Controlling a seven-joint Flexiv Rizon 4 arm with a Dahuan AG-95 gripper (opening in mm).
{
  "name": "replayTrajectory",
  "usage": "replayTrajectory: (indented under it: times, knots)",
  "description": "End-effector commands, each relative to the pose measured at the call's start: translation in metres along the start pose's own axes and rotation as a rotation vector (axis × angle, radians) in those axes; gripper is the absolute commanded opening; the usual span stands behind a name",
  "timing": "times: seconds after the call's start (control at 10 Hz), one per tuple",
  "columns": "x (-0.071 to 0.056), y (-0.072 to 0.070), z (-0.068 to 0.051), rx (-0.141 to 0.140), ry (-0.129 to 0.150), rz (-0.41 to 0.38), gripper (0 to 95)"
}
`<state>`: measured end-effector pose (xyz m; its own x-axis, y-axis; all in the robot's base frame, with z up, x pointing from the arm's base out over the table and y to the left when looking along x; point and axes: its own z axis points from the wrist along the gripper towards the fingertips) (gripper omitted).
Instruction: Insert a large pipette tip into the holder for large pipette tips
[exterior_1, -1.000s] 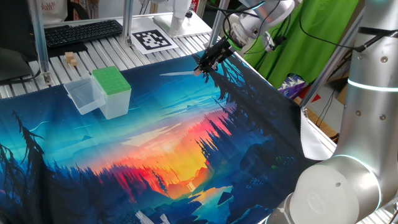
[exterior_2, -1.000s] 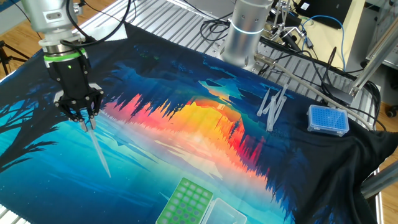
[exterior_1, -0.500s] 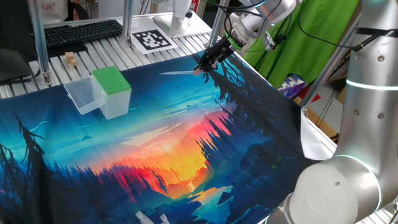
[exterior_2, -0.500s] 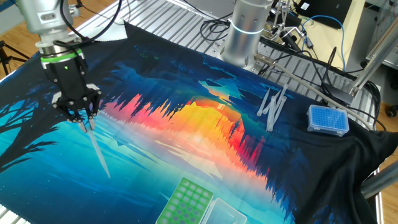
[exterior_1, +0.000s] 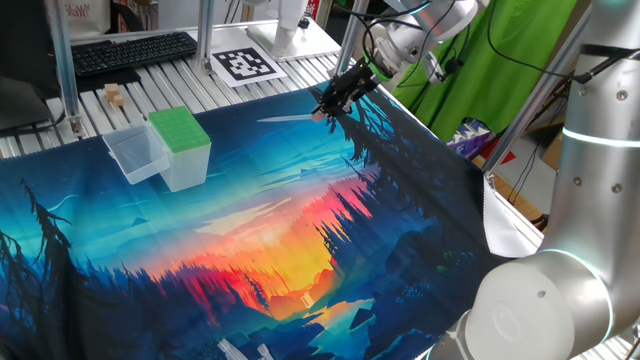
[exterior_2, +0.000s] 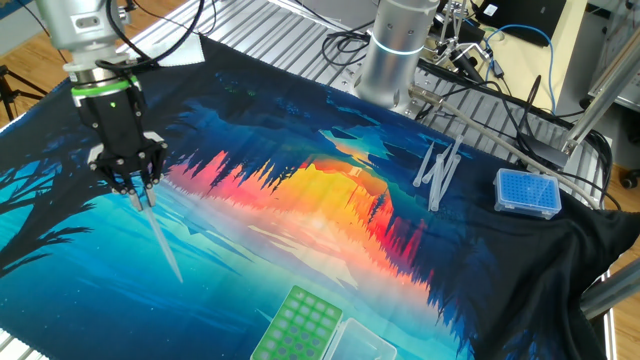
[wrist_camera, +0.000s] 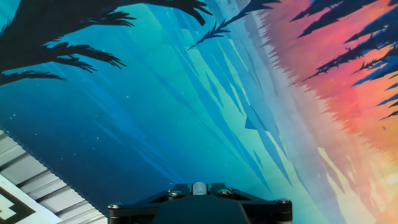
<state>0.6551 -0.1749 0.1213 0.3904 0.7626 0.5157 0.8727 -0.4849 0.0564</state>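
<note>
Holding the tip, holder well off to the side

The claw (exterior_2: 137, 184) is pinched narrow on the large pipette tip (exterior_2: 162, 243), which hangs slanted above the cloth, point leading. The holder for large pipette tips (exterior_1: 181, 140) sits well apart, across the tabletop toward where the point aims.

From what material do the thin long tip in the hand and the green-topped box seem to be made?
The thin, long, whitish cone-shaped pipette tip looks like translucent plastic: the cloth's colours show faintly through it. The small box with the bright green top also seems plastic: the top looks matt and opaque, the whitish sides look cloudy and half-clear.
</note>
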Motion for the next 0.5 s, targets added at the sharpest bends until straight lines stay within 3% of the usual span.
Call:
replayTrajectory:
  times: [0.1,0.2,0.5]
  knots:
    - [0.000,0.000,0.000,0.037,-0.106,0.032,0.0]
    - [0.003,0.001,-0.006,0.043,-0.123,0.036,0.0]
    - [0.020,-0.005,-0.031,0.057,-0.125,0.059,0.0]
